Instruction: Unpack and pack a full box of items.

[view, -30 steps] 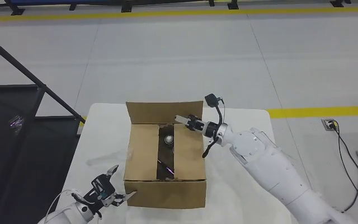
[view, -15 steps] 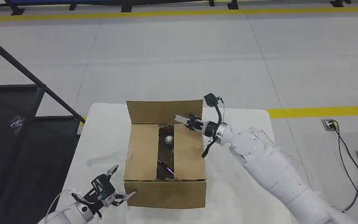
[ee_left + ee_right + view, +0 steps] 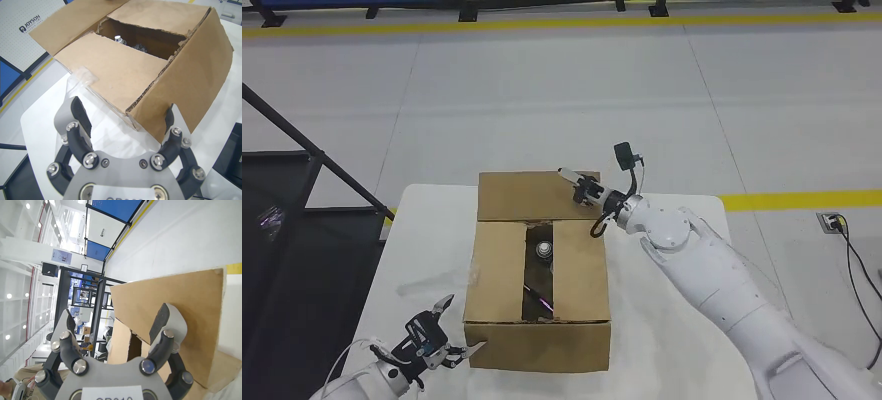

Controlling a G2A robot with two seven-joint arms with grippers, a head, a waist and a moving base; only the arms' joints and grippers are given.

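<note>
A brown cardboard box stands in the middle of the white table, its two top flaps parted by a narrow gap. In the gap I see a white-capped bottle and a dark purple item. The far flap stands raised. My right gripper is open at that flap's right top corner, and in the right wrist view one finger rests against the flap. My left gripper is open, low at the box's front left corner. The bottle cap shows inside.
The table has bare room right of the box and at the front left. A black frame and a dark panel stand off its left side. Loose clear tape hangs from the box's left flap.
My right gripper has moved from above the box's right flap back to the far flap's top edge, and that flap now leans farther away. The left gripper has stayed put.
</note>
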